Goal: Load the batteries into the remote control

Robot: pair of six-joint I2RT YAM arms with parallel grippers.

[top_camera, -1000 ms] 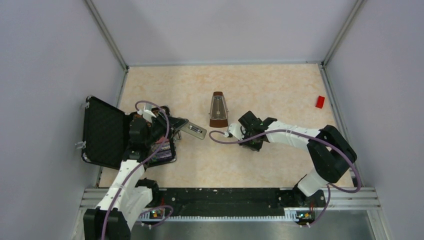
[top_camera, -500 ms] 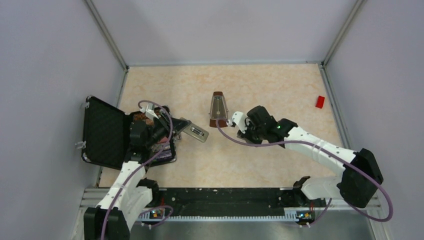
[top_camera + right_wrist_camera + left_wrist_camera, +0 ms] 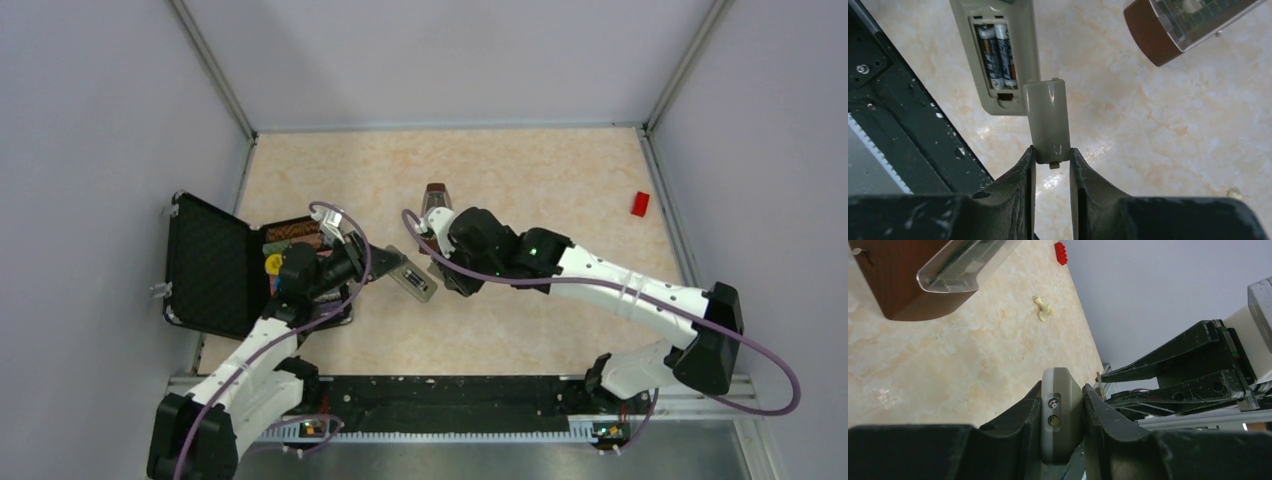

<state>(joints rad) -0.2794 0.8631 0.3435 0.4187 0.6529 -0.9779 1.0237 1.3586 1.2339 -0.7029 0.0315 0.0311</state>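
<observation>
So my right hand [image 3: 1050,155] is pinching the flat grey plastic cover [image 3: 1047,117], nearly parallel to the slim grey-backed remote control [image 3: 1023,47] my left hand [image 3: 1062,410] clamps, tip just beside the open bay.

The left arm [image 3: 243,362] and right arm [image 3: 620,286] share one build: rounded white link shells between bulky black joint housings. A thin purple cable [image 3: 326,206] loops loosely off the left arm, and another [image 3: 796,385] trails off the right. A small green light [image 3: 533,240] glows on the right arm's black wrist. The left gripper [image 3: 1062,422] is matte black with thick, smooth fingers [image 3: 1018,420]. The right gripper [image 3: 1050,162] is the same black, its fingers [image 3: 1023,172] flecked with pale scuffs.
</observation>
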